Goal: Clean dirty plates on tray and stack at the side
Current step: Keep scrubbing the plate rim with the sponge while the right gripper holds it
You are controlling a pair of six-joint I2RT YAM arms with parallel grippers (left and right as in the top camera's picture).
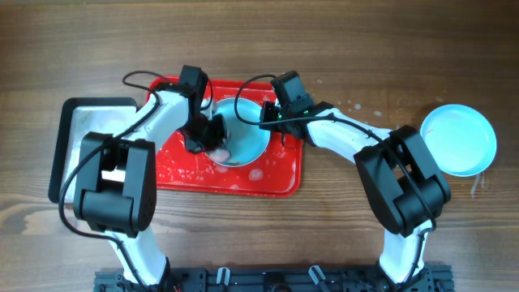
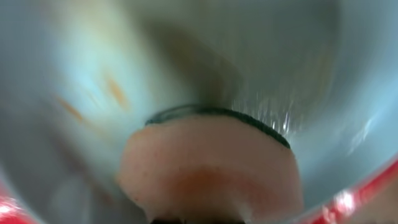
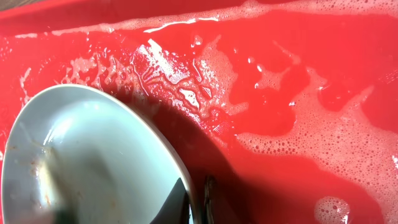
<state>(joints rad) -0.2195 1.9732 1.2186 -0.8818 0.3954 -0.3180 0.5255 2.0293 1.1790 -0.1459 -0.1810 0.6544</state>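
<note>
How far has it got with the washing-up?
Done: one clean-looking plate lies on the table at the right, off the tray. In hand: the right fingers pinch the rim of a second plate while a sponge scrubs its orange smears. Left: finishing and stacking it; no third plate shows.

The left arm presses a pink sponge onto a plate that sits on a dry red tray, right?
Not quite. The red tray is wet, with soapy foam all over it, as the right wrist view shows. The pink sponge on the plate is correct.
</note>
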